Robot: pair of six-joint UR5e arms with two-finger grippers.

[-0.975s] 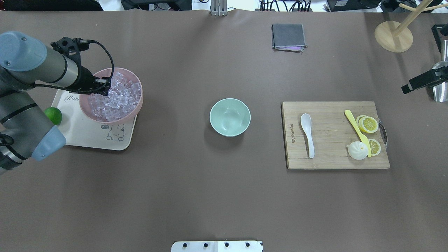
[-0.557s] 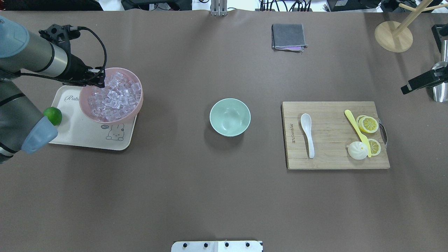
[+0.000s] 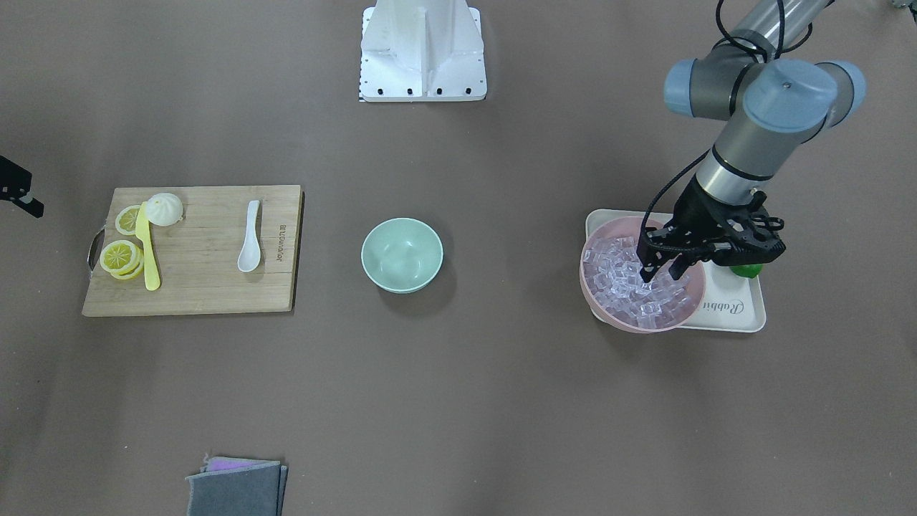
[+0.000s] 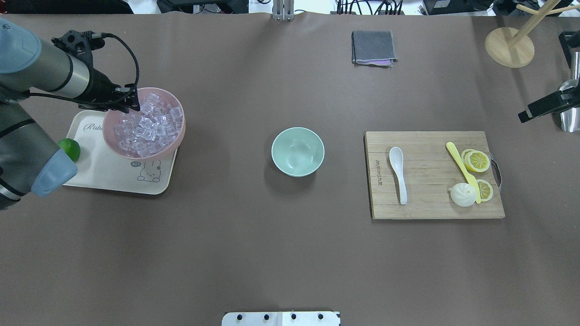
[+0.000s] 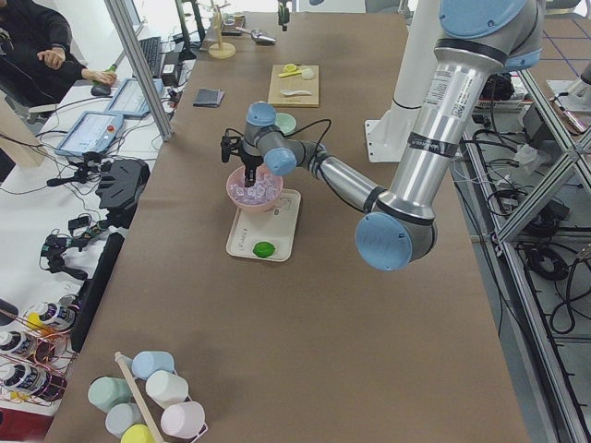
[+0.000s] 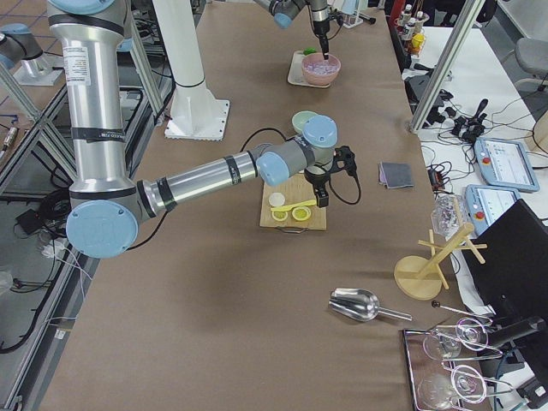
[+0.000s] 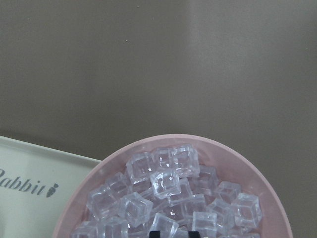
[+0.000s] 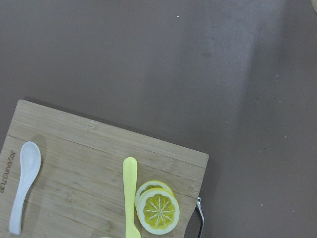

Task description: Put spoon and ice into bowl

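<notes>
I see my left end effector (image 3: 659,274) above the pink bowl (image 3: 596,302), fingers (image 3: 647,266) spread over the ice (image 3: 623,287). Green bowl (image 3: 402,255) sits mid-desk (image 3: 501,394); spoon (image 3: 250,246) lies on the board (image 3: 208,287).

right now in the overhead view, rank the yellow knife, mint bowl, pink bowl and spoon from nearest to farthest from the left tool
From the left tool:
1. pink bowl, under it, on the tray at the left.
2. mint bowl, at the table's centre.
3. spoon, on the left part of the cutting board.
4. yellow knife, farther right on that board.
</notes>
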